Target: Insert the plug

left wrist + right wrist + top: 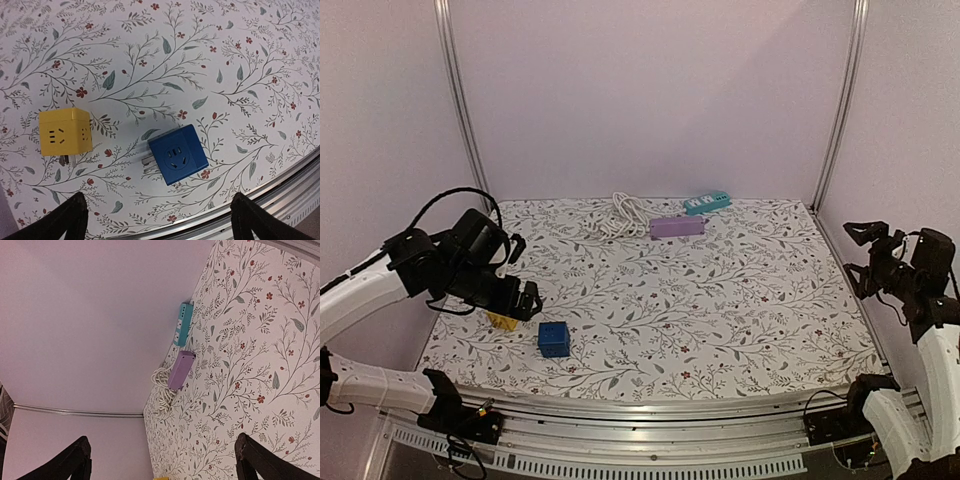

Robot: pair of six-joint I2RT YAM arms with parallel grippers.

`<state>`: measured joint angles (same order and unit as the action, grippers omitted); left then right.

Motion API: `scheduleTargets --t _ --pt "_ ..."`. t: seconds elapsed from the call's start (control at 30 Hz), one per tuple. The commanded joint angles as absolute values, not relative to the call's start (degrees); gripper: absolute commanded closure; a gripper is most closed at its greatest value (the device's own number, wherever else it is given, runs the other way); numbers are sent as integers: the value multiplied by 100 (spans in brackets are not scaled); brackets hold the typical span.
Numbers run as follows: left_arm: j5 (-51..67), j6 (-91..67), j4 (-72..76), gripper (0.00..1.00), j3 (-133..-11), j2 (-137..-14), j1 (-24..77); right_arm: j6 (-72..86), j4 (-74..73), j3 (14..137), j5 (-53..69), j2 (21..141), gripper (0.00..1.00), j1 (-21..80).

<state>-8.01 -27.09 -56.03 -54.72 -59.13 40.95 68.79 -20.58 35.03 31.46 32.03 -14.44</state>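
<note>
Blue plug cube [177, 155] beside yellow plug cube [65, 132], apart. Left gripper [159, 202] over the latter, right gripper [162, 442] distant, both spread wide.

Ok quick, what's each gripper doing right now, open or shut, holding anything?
Left gripper: open, holding nothing.
Right gripper: open, holding nothing.

Table [740, 300] bears yellow cube [65, 131], blue cube [177, 155]; purple strip [677, 227], teal strip [707, 203].
</note>
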Motion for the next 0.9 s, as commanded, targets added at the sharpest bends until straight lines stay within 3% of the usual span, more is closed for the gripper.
scheduleTargets --t 0.0,0.37,0.87 --pt "-846 -2757 -5669 1 -5396 -5869 4233 7180 -2499 3393 2858 3219 1 -1477" --pt "-987 -2840 -5703 1 -5404 -5731 4324 7075 -3538 3935 2718 4060 1 -1476" --pt "-1712 -3275 -6229 1 -5730 -5883 4324 6523 -2753 4330 3015 5457 1 -1064"
